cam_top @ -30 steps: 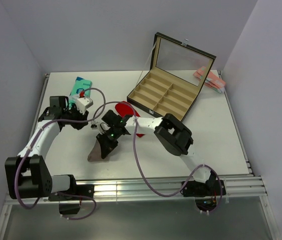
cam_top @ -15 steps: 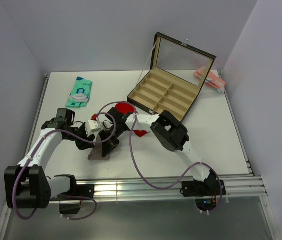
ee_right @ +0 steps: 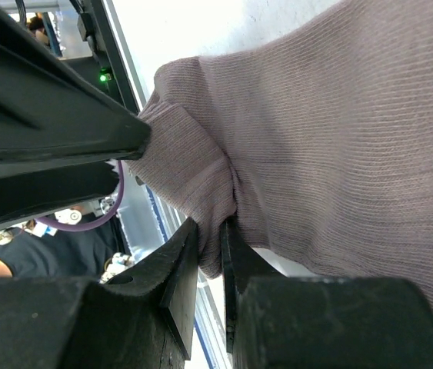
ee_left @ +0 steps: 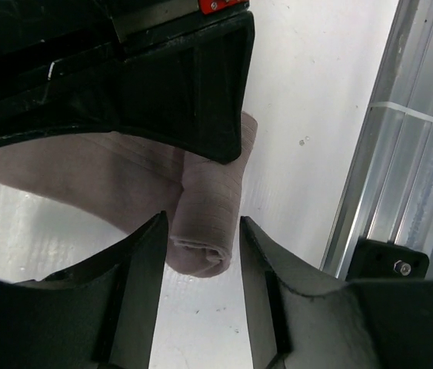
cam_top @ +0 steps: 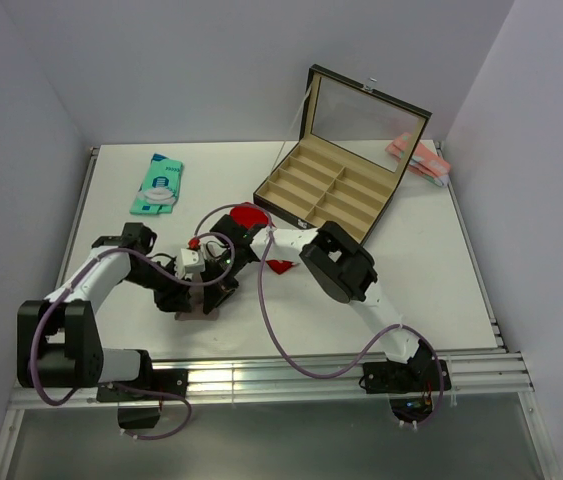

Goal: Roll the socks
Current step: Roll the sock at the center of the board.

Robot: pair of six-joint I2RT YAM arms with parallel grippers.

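**White table, near edge: the roll lies lengthwise between the left fingers**

White tabletop (cam_top: 431, 270) under pale walls carries the work close to its front rail (ee_left: 401, 154). A dusty mauve sock (cam_top: 193, 306) lies there with both arms on it. The red socks (cam_top: 251, 215) sit further back, largely hidden under the right arm.

The right gripper (ee_right: 210, 231) is pinched tight on a fold of the mauve sock, holding one end of the rolled part.

The left gripper (ee_left: 203, 224) stands open, its two fingers (ee_left: 143, 292) straddling the rolled end. The roll's long axis runs parallel to those fingers, pointing in toward the wrist. Closing would therefore squeeze the roll across its width, not end to end. From the wrist view I cannot say whether the pads brush the fabric or sit just clear of it; the gaps look very slim.

Seen from above, the rolled end is on the left arm's side and nearest the rail, with the flat length running away from the rail. The left hand is therefore the one placed to take the roll and turn it onward along that length.
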